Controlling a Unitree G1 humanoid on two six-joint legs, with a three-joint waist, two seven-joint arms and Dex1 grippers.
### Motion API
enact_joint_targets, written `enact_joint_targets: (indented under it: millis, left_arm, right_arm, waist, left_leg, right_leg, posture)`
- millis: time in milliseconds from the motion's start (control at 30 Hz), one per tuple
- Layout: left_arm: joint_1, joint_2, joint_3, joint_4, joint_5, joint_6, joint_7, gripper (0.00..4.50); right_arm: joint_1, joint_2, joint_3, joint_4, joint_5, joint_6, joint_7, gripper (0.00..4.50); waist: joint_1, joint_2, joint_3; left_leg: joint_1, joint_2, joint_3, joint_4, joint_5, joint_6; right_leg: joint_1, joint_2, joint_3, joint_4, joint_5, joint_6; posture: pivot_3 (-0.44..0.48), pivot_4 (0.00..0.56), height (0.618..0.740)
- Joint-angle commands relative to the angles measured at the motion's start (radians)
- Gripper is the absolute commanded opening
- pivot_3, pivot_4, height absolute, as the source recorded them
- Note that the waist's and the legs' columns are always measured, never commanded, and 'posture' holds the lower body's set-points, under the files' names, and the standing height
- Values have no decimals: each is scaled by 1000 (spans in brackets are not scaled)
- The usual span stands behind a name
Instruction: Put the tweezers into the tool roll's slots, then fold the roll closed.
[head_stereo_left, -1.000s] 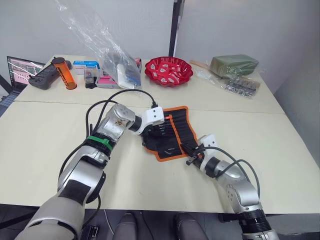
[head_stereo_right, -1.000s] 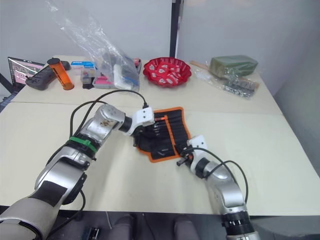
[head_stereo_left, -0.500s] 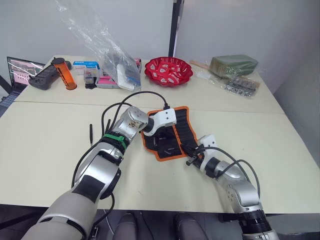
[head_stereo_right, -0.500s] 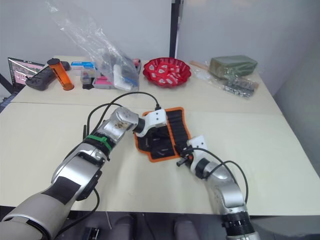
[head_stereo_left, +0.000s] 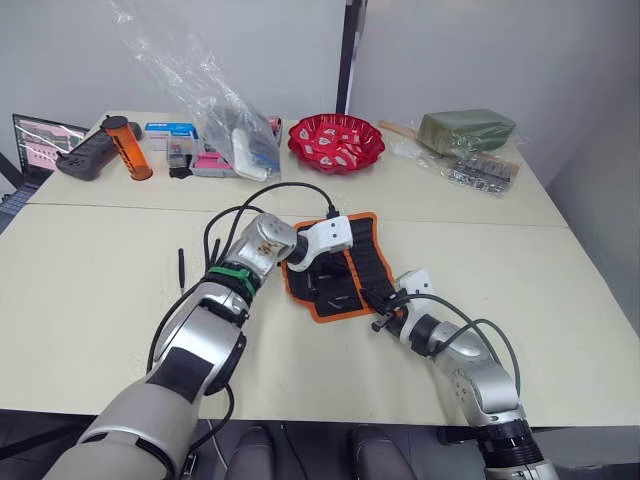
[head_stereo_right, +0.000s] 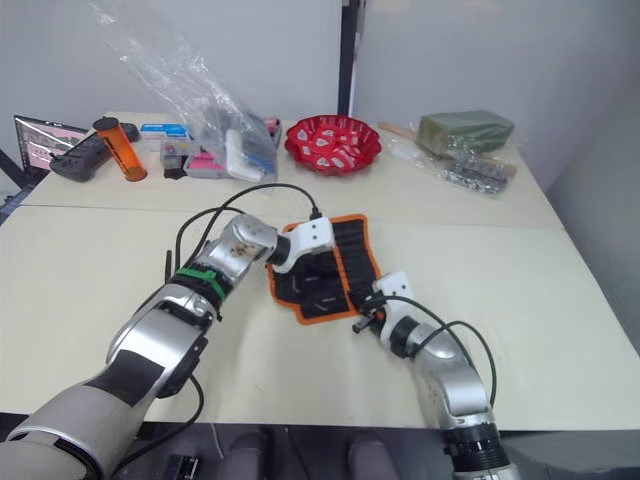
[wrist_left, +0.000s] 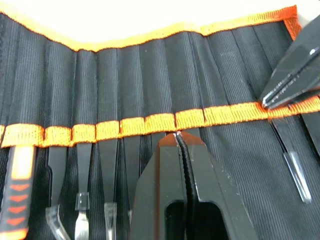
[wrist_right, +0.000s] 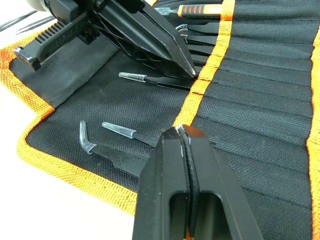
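The tool roll (head_stereo_left: 335, 265) is laid open on the cream counter (head_stereo_left: 100, 300), roughly in the middle, orange edge binding all round and an orange band run across the slots (wrist_left: 150, 75). Both hands are at it.

The left hand (wrist_left: 179, 137) is set over the roll's inner face with its fingers pressed together, tips right at the orange band, nothing visibly pinched between them. In its wrist view, several tweezers (wrist_left: 108, 165) are seen already tucked into slots side by side, clear caps on their tips, plus an orange-handled tool (wrist_left: 20, 195) pocketed at one end of the row.

The right hand (wrist_right: 181, 132) is placed at the near right corner of the roll, fingers also pressed together with no gap, tips resting at the band. Whether anything thin is caught between them can't be told. Just beside it, a couple more capped tools (wrist_right: 120, 131) are lying in their pockets, one with a bent tip (wrist_right: 85, 140).

Two thin black pieces (head_stereo_left: 182, 262) are left on the bare counter to the left of the roll, well apart from it, partly behind the left arm's cable. Too small to be sure, but they look like loose tweezers.

Along the far side of the counter: a red bowl (head_stereo_left: 337, 142), a clear plastic bag (head_stereo_left: 215, 110) over some boxes, an orange bottle (head_stereo_left: 128, 146), a laptop (head_stereo_left: 35, 145) and an olive pouch (head_stereo_left: 467, 128).
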Motion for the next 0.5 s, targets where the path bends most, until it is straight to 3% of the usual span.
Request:
enact_joint_targets:
  millis: [33, 200, 500]
  left_arm:
    - [5, 45, 38, -106, -27, 40, -37, 851]
    - [91, 114, 19, -288, -30, 112, -106, 2468]
    - [162, 118, 5, -375, -16, 155, -73, 2468]
  right_arm:
    - [30, -4, 53, 55, -21, 47, 18, 0]
    - [21, -3, 56, 69, -22, 42, 23, 0]
    - [11, -2, 58, 76, -20, 40, 29, 0]
  waist:
    - [-2, 0, 0]
    - [-9, 1, -1]
    - [-9, 1, -1]
  left_leg:
    - [0, 0, 0, 0, 0, 0]
    - [1, 0, 0, 0, 0, 0]
    - [2, 0, 0, 1, 0, 0]
  right_leg:
    - [0, 0, 0, 0, 0, 0]
    - [1, 0, 0, 0, 0, 0]
    - [2, 0, 0, 3, 0, 0]
  posture:
    - [0, 150, 729]
    - [0, 150, 729]
    - [0, 150, 729]
